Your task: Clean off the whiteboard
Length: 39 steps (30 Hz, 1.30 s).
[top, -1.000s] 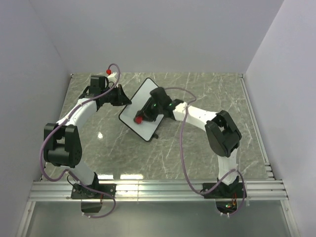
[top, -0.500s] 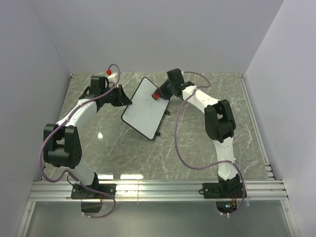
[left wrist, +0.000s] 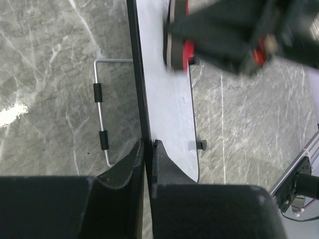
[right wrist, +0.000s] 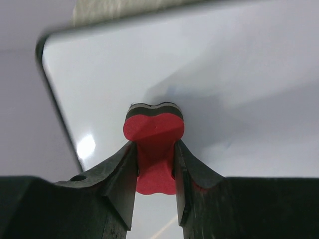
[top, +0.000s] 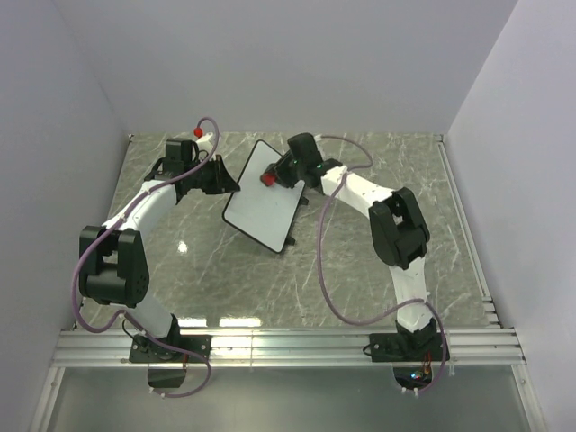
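Note:
The whiteboard (top: 261, 207) stands tilted on the marble table, white with a thin black rim. My left gripper (top: 229, 184) is shut on its left edge; in the left wrist view the jaws clamp the black rim (left wrist: 146, 149) between them. My right gripper (top: 274, 175) is shut on the red bone-shaped eraser (top: 267, 178) and presses its dark felt end against the board's upper part. In the right wrist view the eraser (right wrist: 154, 149) sits between the fingers, touching the white board (right wrist: 239, 74) near its top corner. No marks show on the board.
The board's wire stand (left wrist: 101, 112) shows behind it in the left wrist view. Small black tabs (top: 288, 245) stick out at the board's lower right edge. White walls enclose the table on three sides; an aluminium rail (top: 288, 346) runs along the near edge.
My right gripper with the eraser swept from the board's lower middle up to its top right edge, then back left along the upper part. The left gripper kept its hold.

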Available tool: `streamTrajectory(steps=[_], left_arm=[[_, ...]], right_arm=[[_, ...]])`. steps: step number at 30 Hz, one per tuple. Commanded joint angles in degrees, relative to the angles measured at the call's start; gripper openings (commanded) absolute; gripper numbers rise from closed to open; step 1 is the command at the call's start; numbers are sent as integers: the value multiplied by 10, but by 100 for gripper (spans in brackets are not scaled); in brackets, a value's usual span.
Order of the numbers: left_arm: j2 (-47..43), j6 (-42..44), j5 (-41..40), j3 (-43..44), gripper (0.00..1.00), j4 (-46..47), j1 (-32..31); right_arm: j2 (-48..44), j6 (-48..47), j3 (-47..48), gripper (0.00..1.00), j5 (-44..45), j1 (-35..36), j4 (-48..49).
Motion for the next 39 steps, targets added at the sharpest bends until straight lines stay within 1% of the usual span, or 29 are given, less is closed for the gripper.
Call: streamTrajectory(steps=[1, 5, 7, 9, 13, 16, 19, 20, 25, 27, 30, 31, 39], left_arm=[[18, 29, 13, -5, 0, -62, -26], [20, 29, 11, -3, 0, -62, -27], [19, 30, 9, -1, 0, -64, -26], [18, 29, 10, 0, 0, -65, -26], [18, 30, 12, -1, 0, -65, -26], [14, 31, 10, -4, 0, -67, -26], [12, 30, 12, -3, 0, -69, -26], [11, 31, 11, -3, 0, -70, -26], [8, 29, 9, -2, 0, -72, -26], [11, 29, 7, -1, 0, -73, -26], [13, 29, 6, 3, 0, -73, -26], [13, 31, 7, 4, 0, -74, -26], [20, 30, 2, 12, 0, -77, -26]], right_arm=[[-17, 31, -64, 0, -30, 85, 33], [-37, 62, -155, 0, -33, 111, 71], [-42, 67, -180, 0, -35, 112, 91], [-41, 66, -190, 0, -36, 104, 92], [-36, 39, -160, 0, -25, 65, 57], [-31, 13, -119, 0, -8, 14, 21], [-19, -20, -72, 0, 3, -17, -23], [-12, -33, -58, 0, 3, -38, -29], [-5, -52, -63, 0, -11, -76, -25], [-6, -64, -70, 0, -14, -72, -18], [-12, -51, -95, 0, -20, -59, -3], [-16, -45, -104, 0, -24, -46, 15], [-59, -4, -145, 0, -21, 49, 41]])
